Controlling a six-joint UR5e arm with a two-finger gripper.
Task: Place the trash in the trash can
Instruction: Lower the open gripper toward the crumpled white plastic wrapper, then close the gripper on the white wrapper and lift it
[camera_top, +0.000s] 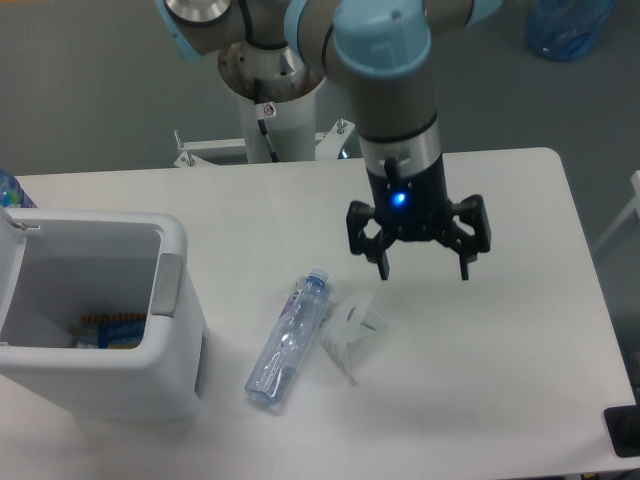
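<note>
A clear crushed plastic bottle (286, 340) with a blue cap lies on the white table, slanting from lower left to upper right. Against its right side lies a crumpled white paper wrapper (349, 330) with a small green mark. The white boxy trash can (170, 320) stands at the left, its lid open, with something lying at its bottom. My gripper (423, 272) hangs open above the table, up and to the right of the wrapper, with nothing between its fingers (384, 266).
The arm's base column (272, 90) rises behind the table's far edge. A blue bag (568, 28) lies on the floor at the top right. A dark object (624, 430) sits at the table's lower right corner.
</note>
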